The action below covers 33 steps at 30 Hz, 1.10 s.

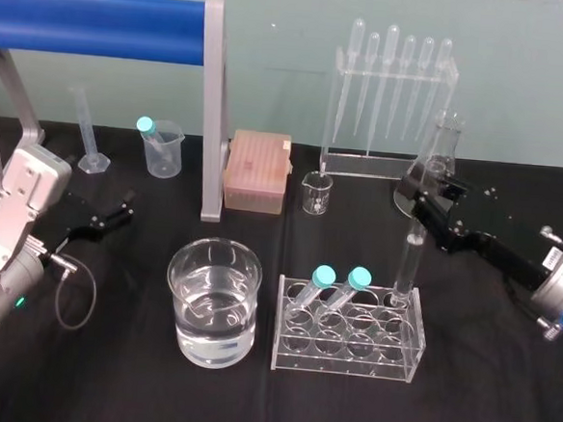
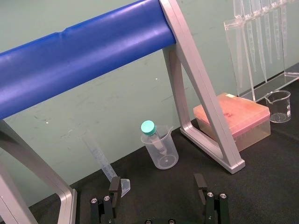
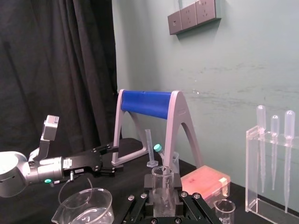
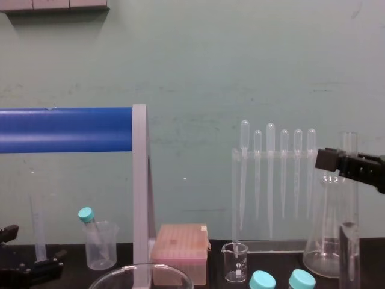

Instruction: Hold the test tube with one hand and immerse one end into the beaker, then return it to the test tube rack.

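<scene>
Head view: clamping long slim clear glass test tube (image 1: 408,266) near its rim with right gripper (image 1: 422,203), upright, being lowered into clear plastic rack (image 1: 343,370) (leaves lower end free for dipping); idling left gripper (image 1: 115,211), fingers spread, far left.

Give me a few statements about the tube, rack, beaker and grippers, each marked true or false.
1. The test tube is being lowered into the rack. True.
2. The left gripper holds the test tube. False: the right gripper is shut on it; the left one is open, off to the beaker's left.
3. The beaker holds clear liquid. True.
4. Three capped tubes sit in the rack. False: two capped tubes do.
5. The beaker stands right of the rack. False: it stands to its left.
</scene>
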Each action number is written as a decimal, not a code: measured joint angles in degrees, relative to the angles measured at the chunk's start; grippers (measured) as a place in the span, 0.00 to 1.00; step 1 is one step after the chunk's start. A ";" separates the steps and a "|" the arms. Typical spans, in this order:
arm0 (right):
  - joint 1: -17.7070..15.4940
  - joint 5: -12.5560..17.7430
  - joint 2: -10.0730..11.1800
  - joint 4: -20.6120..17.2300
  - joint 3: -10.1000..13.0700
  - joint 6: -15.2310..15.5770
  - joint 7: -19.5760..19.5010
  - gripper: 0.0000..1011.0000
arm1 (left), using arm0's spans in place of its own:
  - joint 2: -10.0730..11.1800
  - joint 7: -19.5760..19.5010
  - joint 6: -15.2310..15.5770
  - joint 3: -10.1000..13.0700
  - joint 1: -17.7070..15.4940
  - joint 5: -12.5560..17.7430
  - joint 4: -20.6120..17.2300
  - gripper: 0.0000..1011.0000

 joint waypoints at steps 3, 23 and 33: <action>0.44 0.02 -0.39 0.82 -0.50 0.07 0.40 0.22 | 0.00 0.00 0.00 0.00 0.00 0.00 0.00 0.99; 2.55 -1.09 -1.36 4.43 -2.70 1.01 0.95 0.22 | 0.00 0.00 0.00 0.00 0.00 0.00 0.00 0.99; 3.08 -1.87 -1.55 6.07 -3.63 2.02 0.76 0.22 | 0.00 0.00 0.00 0.00 0.00 0.00 0.00 0.99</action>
